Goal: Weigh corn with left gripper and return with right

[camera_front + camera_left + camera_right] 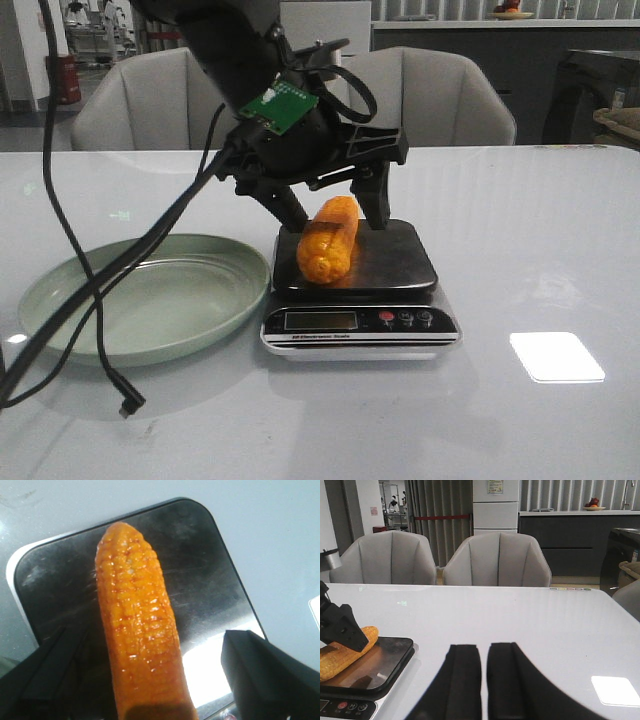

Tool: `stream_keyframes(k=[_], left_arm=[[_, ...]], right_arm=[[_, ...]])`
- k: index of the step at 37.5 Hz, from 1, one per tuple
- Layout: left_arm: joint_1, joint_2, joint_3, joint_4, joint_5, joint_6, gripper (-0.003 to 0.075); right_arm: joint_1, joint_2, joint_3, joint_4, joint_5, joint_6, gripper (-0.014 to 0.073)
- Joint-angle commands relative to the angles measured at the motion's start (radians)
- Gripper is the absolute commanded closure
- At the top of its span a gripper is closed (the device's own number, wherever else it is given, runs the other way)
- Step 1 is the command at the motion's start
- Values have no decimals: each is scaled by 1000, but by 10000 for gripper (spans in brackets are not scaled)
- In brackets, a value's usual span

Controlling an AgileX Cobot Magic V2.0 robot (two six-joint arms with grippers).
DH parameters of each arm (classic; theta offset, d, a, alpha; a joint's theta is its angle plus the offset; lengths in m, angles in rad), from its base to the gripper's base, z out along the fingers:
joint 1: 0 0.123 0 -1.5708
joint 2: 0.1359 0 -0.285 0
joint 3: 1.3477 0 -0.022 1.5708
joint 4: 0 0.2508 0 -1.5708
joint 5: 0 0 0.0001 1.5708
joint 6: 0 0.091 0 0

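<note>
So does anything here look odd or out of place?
Mostly tidy. The corn lies flat on the scale between the left gripper's open fingers. One oddity: a loose cable end dangles onto the table by the green plate.

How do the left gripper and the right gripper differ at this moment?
The left gripper is open, its fingers straddling the corn on the scale; the right gripper is nearly closed around nothing. The left is over the scale; the right sits higher over bare table beside it. Both have black fingers.

orange-yellow corn [329,242] lies flat on the scale [400,262] platform, kernel rows showing, tip pointing away
</note>
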Motion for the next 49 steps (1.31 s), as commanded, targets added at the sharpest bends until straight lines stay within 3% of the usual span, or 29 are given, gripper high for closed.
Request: stream_keyframes(k=[1, 16, 35, 43, 49], left_arm=[[4, -119, -39, 21, -37, -2, 158], [101, -490, 225, 108, -56, -2, 261], [156, -1271, 740, 243, -56, -2, 263], [156, -1566, 886, 261, 31, -2, 265], [156, -1779, 973, 277, 87, -2, 342]], right_arm=[[1, -9, 11, -10, -86, -5, 380], [1, -9, 11, -10, -86, -5, 380], [0, -9, 11, -10, -86, -5, 380], [0, -9, 11, -10, -86, -5, 380], [0, -9, 11, -10, -86, -5, 380]])
